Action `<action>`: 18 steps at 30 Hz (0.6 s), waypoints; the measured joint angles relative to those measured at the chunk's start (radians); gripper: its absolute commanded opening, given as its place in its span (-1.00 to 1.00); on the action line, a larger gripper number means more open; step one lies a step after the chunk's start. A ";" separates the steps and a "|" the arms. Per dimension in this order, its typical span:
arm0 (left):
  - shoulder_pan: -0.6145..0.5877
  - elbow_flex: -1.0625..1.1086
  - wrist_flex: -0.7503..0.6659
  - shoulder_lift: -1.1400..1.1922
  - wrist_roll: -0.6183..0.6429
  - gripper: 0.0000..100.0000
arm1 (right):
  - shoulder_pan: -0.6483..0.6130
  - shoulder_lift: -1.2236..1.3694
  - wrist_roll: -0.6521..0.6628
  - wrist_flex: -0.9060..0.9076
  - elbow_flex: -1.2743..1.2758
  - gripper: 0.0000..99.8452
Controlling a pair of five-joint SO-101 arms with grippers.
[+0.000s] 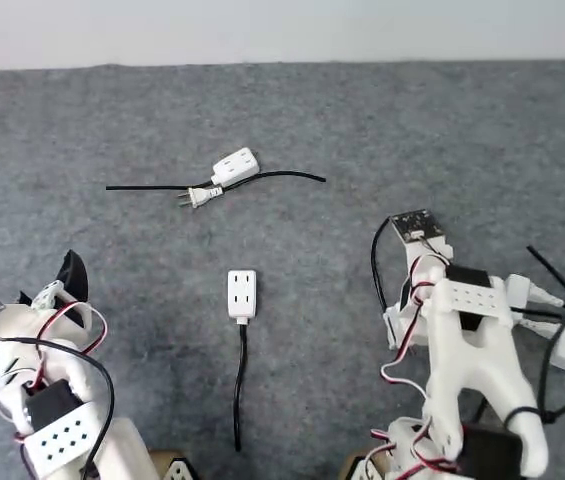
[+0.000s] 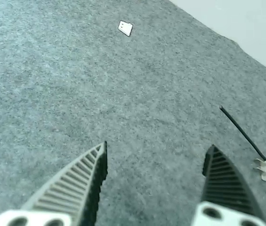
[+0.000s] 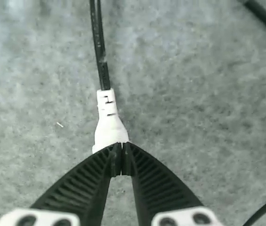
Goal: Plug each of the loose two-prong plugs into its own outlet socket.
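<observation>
The right pincer (image 3: 122, 153) grips a white plug (image 3: 108, 123), probably by its prongs; the left pincer (image 2: 157, 153) stands partly open.

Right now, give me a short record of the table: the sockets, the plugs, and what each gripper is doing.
surface: grey carpet mat
near socket: white outlet block on a black cord, mid-table, slots empty
far socket: second white outlet block, toward the back
loose plug: white two-prong plug, lying beside the far block, not inserted
left gripper: open, over bare mat
right gripper: shut on another white plug with a black cord
plugged in: none
</observation>
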 measured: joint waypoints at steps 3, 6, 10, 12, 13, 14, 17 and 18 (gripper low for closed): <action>0.000 0.000 0.000 0.000 0.000 -0.38 | 0.002 -0.003 0.003 0.000 0.000 -0.98; 0.000 0.000 0.000 0.000 0.000 -0.38 | 0.000 -0.046 0.002 0.000 0.011 -0.98; 0.000 0.000 0.000 0.000 0.000 -0.38 | -0.071 -0.172 -0.037 -0.008 0.015 -0.85; 0.000 0.000 0.000 0.000 0.000 -0.38 | -0.118 -0.209 -0.051 -0.012 0.031 -0.80; 0.002 0.000 0.000 0.000 0.000 -0.38 | -0.147 -0.212 -0.048 -0.012 0.035 -0.80; 0.002 0.000 0.000 0.000 0.000 -0.38 | -0.164 -0.212 -0.049 -0.012 0.037 -0.80; 0.000 0.000 0.000 0.000 0.000 -0.38 | -0.172 -0.201 -0.052 -0.021 0.037 -0.80; 0.000 0.000 0.000 0.000 0.000 -0.38 | -0.176 -0.189 -0.046 -0.034 0.037 -0.80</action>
